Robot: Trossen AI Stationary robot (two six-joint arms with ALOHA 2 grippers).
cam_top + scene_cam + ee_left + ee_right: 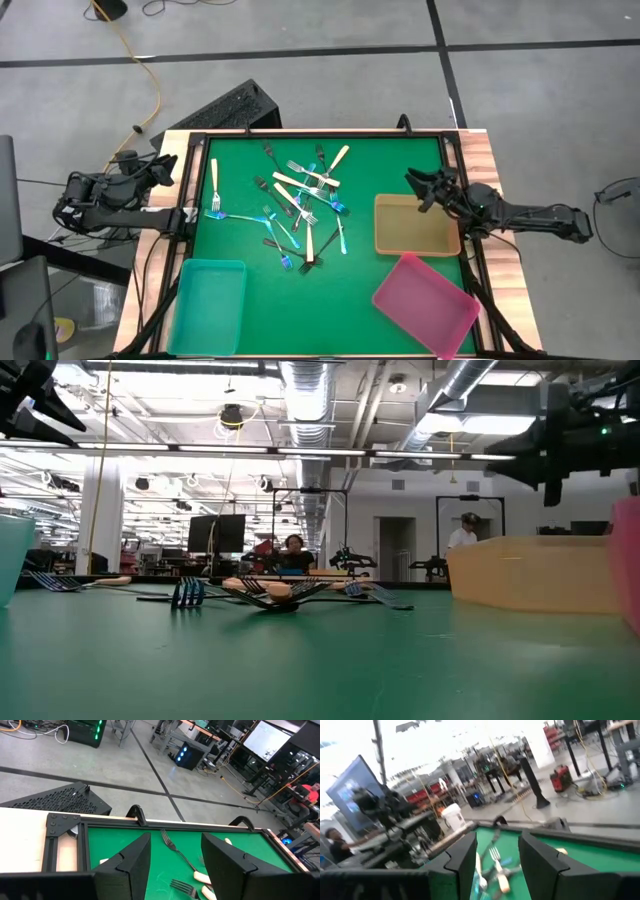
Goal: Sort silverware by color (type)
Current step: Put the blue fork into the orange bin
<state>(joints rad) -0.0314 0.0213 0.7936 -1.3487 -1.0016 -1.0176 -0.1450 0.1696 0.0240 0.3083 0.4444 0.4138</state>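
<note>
The green surface has a tan tray by its right edge, with teal and pink trays along the near edge. The forks lie jumbled in the middle. Both grippers, left and right, hover open and empty. Pick a loose outer fork first, grabbing its handle.
</note>
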